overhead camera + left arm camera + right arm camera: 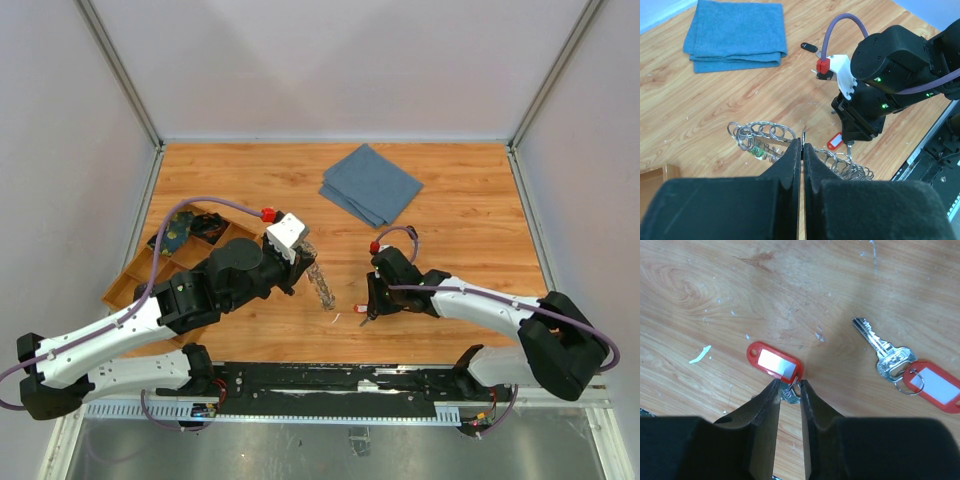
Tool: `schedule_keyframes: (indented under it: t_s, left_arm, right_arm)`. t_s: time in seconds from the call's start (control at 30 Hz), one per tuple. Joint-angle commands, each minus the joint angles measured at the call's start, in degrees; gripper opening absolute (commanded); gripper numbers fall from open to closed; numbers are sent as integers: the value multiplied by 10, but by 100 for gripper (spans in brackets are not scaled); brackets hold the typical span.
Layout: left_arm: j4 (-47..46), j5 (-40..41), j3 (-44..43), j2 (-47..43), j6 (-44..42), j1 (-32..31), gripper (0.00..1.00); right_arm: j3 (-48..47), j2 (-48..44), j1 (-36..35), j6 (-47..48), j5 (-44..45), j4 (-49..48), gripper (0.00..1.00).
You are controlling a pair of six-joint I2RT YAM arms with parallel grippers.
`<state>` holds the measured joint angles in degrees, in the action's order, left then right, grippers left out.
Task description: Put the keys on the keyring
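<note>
Silvery keyring (762, 137) half hidden behind left gripper (802, 142) clamped on it; red-tagged key (776, 362) mostly hidden beneath right gripper's (788, 385) closing fingers

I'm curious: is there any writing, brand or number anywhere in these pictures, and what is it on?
None can be read.
The white slip in the red key tag looks blank, and so does the one in the other red key tag.
No lettering shows anywhere else.

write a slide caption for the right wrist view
Right claw straddling a red-tagged key on the wooden table, with a second red-tagged key lying apart nearby.
</note>
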<state>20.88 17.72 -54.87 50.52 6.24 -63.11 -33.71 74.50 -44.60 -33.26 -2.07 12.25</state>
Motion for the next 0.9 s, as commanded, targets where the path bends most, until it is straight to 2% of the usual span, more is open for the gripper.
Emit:
schedule_keyframes:
  t_s: [0.0, 0.4, 0.87]
  left_arm:
    - [-36, -4, -16, 0, -6, 3, 1]
    - [-36, -8, -18, 5, -5, 4, 1]
    - [-34, -6, -24, 15, -7, 3, 1]
  right_arm:
    - [6, -18, -12, -9, 11, 18, 22]
    - [8, 1, -14, -11, 0, 21, 20]
    - [6, -12, -14, 9, 4, 17, 1]
